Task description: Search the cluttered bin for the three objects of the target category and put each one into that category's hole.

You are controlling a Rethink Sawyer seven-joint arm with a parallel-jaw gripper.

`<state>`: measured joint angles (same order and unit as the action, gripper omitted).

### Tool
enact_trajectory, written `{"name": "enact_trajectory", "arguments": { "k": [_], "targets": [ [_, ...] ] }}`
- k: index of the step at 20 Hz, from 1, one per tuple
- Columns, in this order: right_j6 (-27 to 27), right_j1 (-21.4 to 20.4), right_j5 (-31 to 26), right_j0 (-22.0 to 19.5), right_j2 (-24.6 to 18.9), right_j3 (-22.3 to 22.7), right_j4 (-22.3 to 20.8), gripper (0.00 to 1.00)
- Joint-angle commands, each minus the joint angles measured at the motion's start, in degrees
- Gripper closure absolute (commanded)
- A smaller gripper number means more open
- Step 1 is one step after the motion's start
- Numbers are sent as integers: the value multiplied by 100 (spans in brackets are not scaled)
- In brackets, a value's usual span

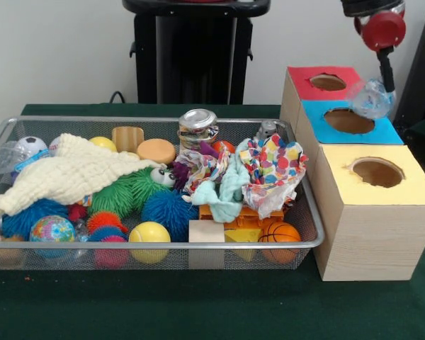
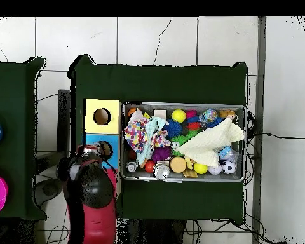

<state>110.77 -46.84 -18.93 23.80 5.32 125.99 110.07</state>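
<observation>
My gripper (image 1: 382, 91) hangs at the right, shut on a clear plastic ball (image 1: 372, 98) with bluish bits inside. The ball hovers just to the right of the hole (image 1: 348, 121) of the blue box (image 1: 319, 132). Behind it stands the red box (image 1: 304, 86) and in front the yellow box (image 1: 340, 184), each with a round hole on top. In the overhead view the red and black arm (image 2: 91, 187) covers the gripper, the red box and part of the blue box (image 2: 114, 159). The wire bin (image 1: 163, 245) lies left of the boxes.
The bin holds a cream cloth (image 1: 71, 173), a dotted cloth (image 1: 276, 166), a metal can (image 1: 197, 126), a yellow ball (image 1: 149, 239), a globe ball (image 1: 52, 230), a small basketball (image 1: 279, 234), a soccer ball (image 1: 32, 146), spiky balls and wooden blocks.
</observation>
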Motion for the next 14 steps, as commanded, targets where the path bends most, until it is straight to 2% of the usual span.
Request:
{"name": "enact_trajectory", "arguments": {
  "k": [1,2,3,5,8,13,14],
  "targets": [
    [-2543,868,-617,222,661,-249,1044,100],
    [-2589,917,-661,232,713,-265,1030,100],
    [-2550,881,-684,100,701,-243,801,100],
    [-2521,899,-742,17,726,-248,607,100],
    [-2528,997,-799,-24,769,-302,520,100],
    [-2930,1479,-1081,182,956,-522,1116,100],
    [-2969,1544,-1129,176,993,-558,1127,100]
  ]
}}
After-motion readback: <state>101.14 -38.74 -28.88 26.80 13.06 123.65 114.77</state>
